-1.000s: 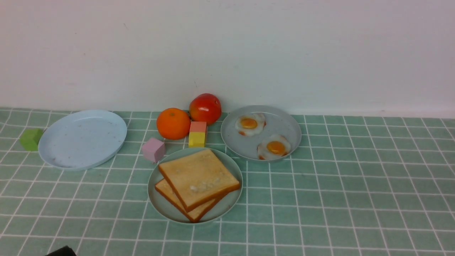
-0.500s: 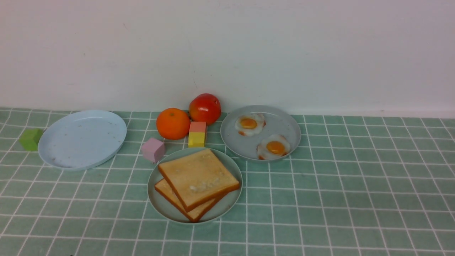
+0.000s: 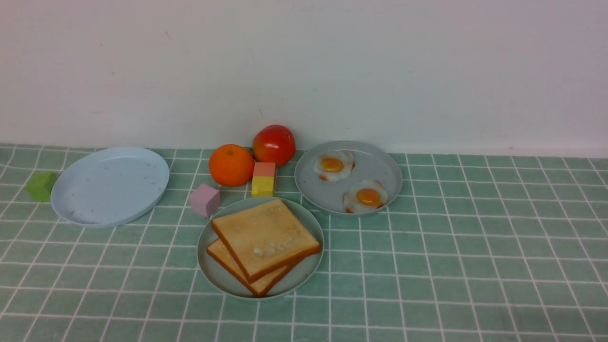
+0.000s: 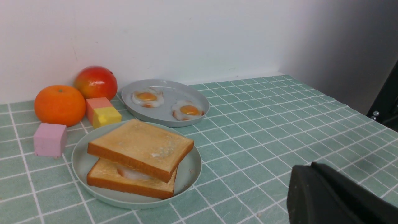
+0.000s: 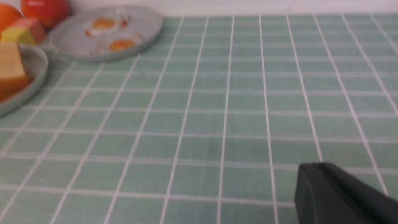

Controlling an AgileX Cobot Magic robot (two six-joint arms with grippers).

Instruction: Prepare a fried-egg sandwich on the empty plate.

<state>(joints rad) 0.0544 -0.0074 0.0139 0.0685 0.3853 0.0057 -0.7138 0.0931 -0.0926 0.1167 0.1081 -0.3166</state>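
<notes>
sandwich (image 3: pixel 262 244) on plate (image 3: pixel 216 273), open tablecloth (image 3: pixel 465 266) to the right

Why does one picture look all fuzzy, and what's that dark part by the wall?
Right wrist view: blurred throughout, so the eggs on the grey plate look smeared. Left wrist view: sharp, with the wall darkening into shadow toward one side. Front view: sharp and evenly lit, the sandwich casting only a faint shadow.

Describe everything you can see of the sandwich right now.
The sandwich is two square golden-brown toast slices with darker crusts, stacked askew, the top one rotated so the lower slice's corners poke out. A sliver of white egg shows between them in the left wrist view. It lies flat on the mint-green plate; no gripper touches it.
</notes>
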